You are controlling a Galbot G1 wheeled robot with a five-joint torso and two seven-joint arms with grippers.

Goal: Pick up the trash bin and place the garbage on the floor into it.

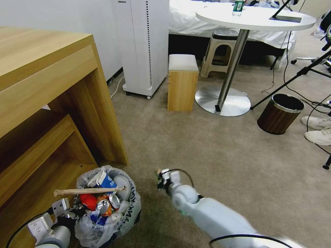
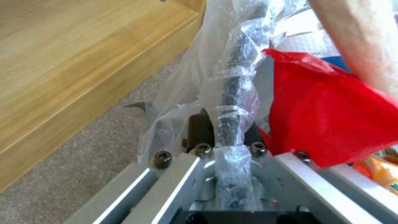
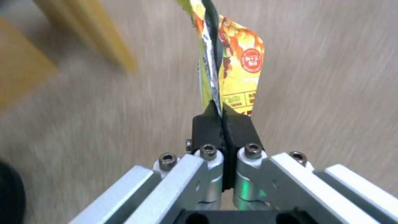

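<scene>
From the head view, the trash bin [image 1: 108, 210] sits at the lower left beside the wooden desk [image 1: 44, 96], crammed with cans, a cup and a red wrapper [image 1: 88, 200], a wooden stick [image 1: 89, 190] lying across its rim. The left wrist view adds what that angle hides: the left pincer [image 2: 229, 137] clamped on the bin's bag-covered rim. The right pincer [image 3: 223, 119], above the beige floor [image 1: 213, 151] right of the bin, is closed on a yellow snack wrapper [image 3: 232, 68], its print readable from the right wrist view.
</scene>
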